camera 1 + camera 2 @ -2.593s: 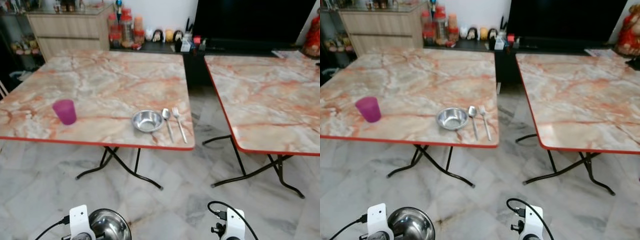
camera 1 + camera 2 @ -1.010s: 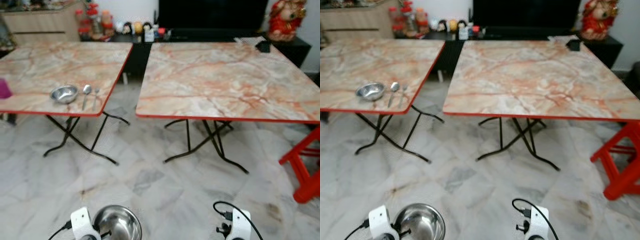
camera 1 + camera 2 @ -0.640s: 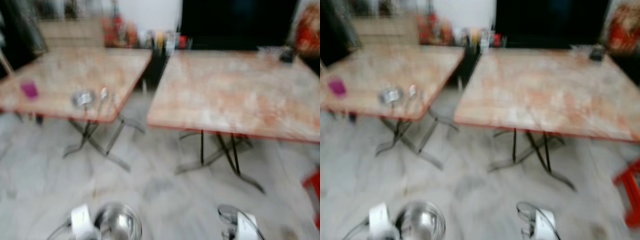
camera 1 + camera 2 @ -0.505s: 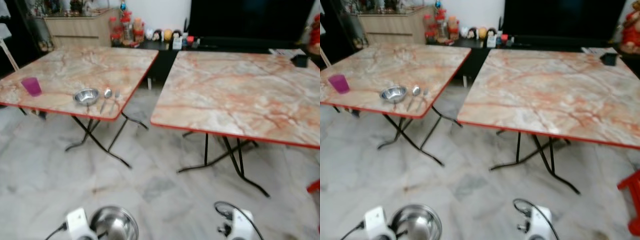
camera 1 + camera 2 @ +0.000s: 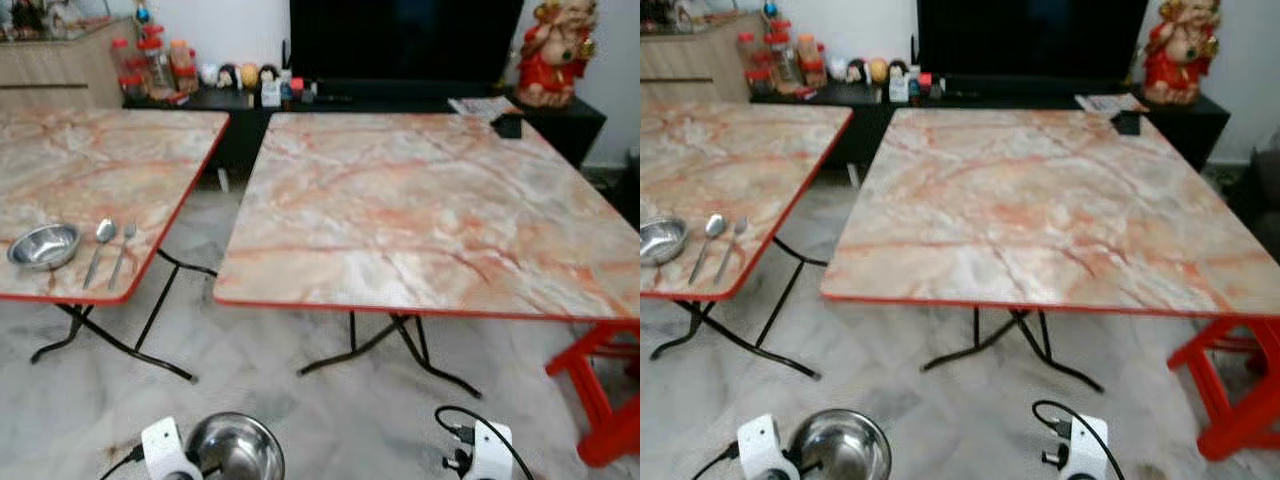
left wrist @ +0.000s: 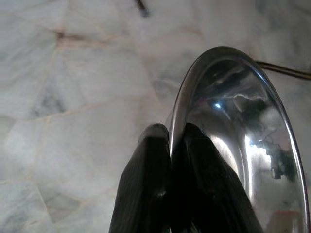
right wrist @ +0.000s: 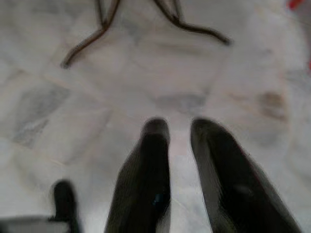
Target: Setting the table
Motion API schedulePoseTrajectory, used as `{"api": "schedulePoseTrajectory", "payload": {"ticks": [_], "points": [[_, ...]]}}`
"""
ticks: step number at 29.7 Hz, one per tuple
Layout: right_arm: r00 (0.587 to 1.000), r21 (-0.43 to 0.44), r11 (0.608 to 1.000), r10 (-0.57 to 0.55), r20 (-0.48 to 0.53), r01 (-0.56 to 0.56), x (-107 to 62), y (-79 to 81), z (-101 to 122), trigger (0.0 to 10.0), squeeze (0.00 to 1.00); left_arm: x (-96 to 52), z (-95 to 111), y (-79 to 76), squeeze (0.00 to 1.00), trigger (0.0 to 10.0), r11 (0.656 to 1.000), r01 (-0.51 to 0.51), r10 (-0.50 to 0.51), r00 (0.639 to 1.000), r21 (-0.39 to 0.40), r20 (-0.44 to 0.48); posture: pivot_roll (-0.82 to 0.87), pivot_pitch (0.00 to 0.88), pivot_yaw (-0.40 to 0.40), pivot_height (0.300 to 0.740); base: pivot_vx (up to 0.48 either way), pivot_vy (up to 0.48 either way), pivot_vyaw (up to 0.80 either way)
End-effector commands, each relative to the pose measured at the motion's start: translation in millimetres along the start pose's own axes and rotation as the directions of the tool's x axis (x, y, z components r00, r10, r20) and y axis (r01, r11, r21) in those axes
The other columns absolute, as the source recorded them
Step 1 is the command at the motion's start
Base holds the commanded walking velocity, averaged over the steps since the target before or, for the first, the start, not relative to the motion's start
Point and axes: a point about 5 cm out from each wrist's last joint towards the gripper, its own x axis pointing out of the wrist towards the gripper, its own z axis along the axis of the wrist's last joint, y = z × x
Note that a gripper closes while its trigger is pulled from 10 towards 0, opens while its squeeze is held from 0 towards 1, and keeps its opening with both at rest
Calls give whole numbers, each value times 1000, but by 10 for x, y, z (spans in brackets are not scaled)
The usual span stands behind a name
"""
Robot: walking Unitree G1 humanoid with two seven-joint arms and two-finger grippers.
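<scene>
Down low, the left gripper (image 6: 170, 138) pinches the rim of a steel bowl (image 5: 234, 448), one black finger on each side of the thin metal wall, and holds it over the pale marble floor (image 5: 300, 410). The right gripper (image 7: 179, 131) hangs over the same floor with its two fingers a narrow gap apart and nothing between them.

The marble-patterned table (image 5: 420, 210) with the red edge stands ahead of the held bowl, beyond a stretch of floor; its black folding legs (image 5: 385, 350) cross beneath it. At that table's far right corner lies a small dark object (image 5: 508, 125). To the left of that table, across a narrow gap, stands a second table (image 5: 90, 180) of the same pattern. Near its front edge sit a second steel bowl (image 5: 43, 245), then a spoon (image 5: 100, 245) and a fork (image 5: 123, 250) side by side just right of it.

A red stool (image 5: 600, 390) stands at the first table's right front corner. Behind the first table runs a low black cabinet (image 5: 400, 100) bearing a large dark screen (image 5: 405, 40), a red figurine (image 5: 547, 50) and a row of jars and small ornaments (image 5: 190, 70).
</scene>
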Motion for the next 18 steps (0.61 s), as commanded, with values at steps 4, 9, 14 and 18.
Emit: {"api": "schedulePoseTrajectory", "payload": {"ticks": [4,9,14,18], "points": [[1000,4,1000,-1,3,1,3,-9,14,10000,0,5,26,-27,0,10000,1000,4,-4,1000,-13,12,-13,0,-13,740,0,0,0],[1000,12,1000,3,7,-3,9,-4,34,10000,0,11,49,-40,0,10000,1000,1,-1,1000,3,18,-14,0,-15,740,0,-49,0],[1000,8,1000,0,7,0,9,-11,36,10000,0,15,64,-53,0,10000,1000,1,-1,1000,8,21,-15,0,-16,740,0,-283,0],[1000,-2,1000,-4,4,4,10,-19,36,10000,0,17,68,-56,0,10000,1000,0,-1,1000,9,21,-19,0,-16,740,0,-332,0]]}}
